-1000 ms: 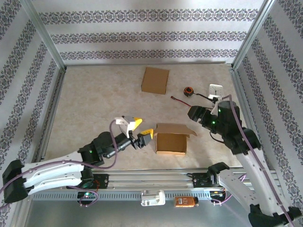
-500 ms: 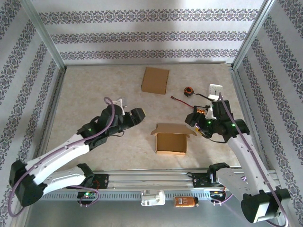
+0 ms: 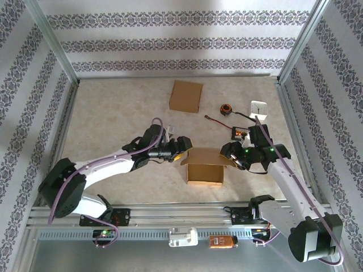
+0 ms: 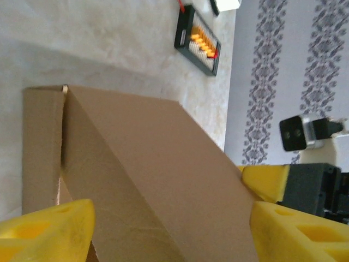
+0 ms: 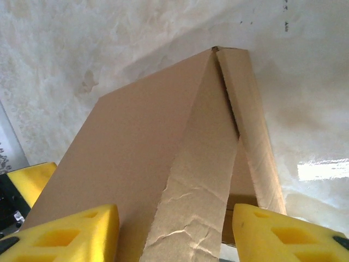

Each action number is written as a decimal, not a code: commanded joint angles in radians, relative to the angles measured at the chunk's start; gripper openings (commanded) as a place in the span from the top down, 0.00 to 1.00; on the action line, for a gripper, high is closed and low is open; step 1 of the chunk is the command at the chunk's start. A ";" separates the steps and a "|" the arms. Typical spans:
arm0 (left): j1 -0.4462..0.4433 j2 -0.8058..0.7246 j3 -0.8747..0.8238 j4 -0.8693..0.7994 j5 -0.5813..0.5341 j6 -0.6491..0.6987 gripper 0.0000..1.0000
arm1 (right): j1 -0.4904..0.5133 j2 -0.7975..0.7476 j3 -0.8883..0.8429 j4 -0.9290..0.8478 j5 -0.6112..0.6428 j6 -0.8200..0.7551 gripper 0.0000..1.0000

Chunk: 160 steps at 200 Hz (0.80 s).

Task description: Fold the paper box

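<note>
You are looking down on a beige, marbled table [image 3: 108, 107]. Patterned walls [image 3: 170, 42] are closing it in on the left, right and far sides, and open room is lying across its left half. The brown paper box [image 3: 205, 170] is sitting near centre with its top open and its thin, creased flaps standing up. The left gripper [image 3: 180, 148] is straddling the left flap and the right gripper [image 3: 229, 154] the right flap. Both are released, with their blocky yellow foam pads [image 5: 65, 229] spread apart. A flat cardboard sheet [image 3: 186, 96] is lying far off, well apart from the box. A small black device [image 3: 238, 132] is resting at far right.
</note>
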 commanded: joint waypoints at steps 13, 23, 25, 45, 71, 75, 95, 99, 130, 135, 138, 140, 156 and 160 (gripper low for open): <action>0.011 0.030 -0.003 0.058 0.074 0.062 0.33 | -0.005 -0.013 -0.032 0.039 0.043 -0.016 0.45; 0.011 0.027 -0.018 0.047 0.058 0.067 0.37 | -0.005 -0.012 -0.037 0.042 0.052 -0.019 0.46; 0.011 0.027 -0.019 0.045 0.054 0.068 0.37 | -0.004 -0.012 -0.037 0.042 0.053 -0.019 0.46; 0.011 0.038 -0.037 0.028 0.045 0.076 0.45 | -0.005 -0.006 -0.048 0.054 0.059 -0.019 0.48; 0.011 0.072 -0.071 0.088 0.055 0.076 0.52 | 0.000 0.001 -0.078 0.092 0.050 -0.005 0.48; 0.011 0.080 -0.074 0.097 0.057 0.079 0.53 | 0.001 0.002 -0.083 0.097 0.048 -0.003 0.49; 0.011 0.119 -0.082 0.153 0.074 0.078 0.62 | 0.009 0.007 -0.103 0.120 0.047 0.005 0.49; 0.011 0.128 -0.083 0.166 0.079 0.076 0.62 | 0.012 0.010 -0.107 0.124 0.049 0.006 0.49; 0.011 0.179 -0.099 0.217 0.081 0.063 0.69 | 0.025 0.016 -0.134 0.147 0.072 0.008 0.50; 0.011 0.183 -0.106 0.230 0.081 0.060 0.69 | 0.026 0.016 -0.134 0.143 0.077 0.007 0.50; 0.011 0.184 -0.109 0.238 0.081 0.058 0.70 | 0.027 0.016 -0.132 0.140 0.078 0.005 0.49; 0.011 0.184 -0.111 0.242 0.081 0.056 0.71 | 0.027 0.014 -0.131 0.139 0.080 0.005 0.49; 0.011 0.178 -0.119 0.260 0.078 0.053 0.72 | 0.028 0.001 -0.127 0.134 0.094 0.005 0.47; 0.011 0.175 -0.118 0.258 0.078 0.056 0.72 | 0.027 -0.004 -0.126 0.133 0.100 0.005 0.47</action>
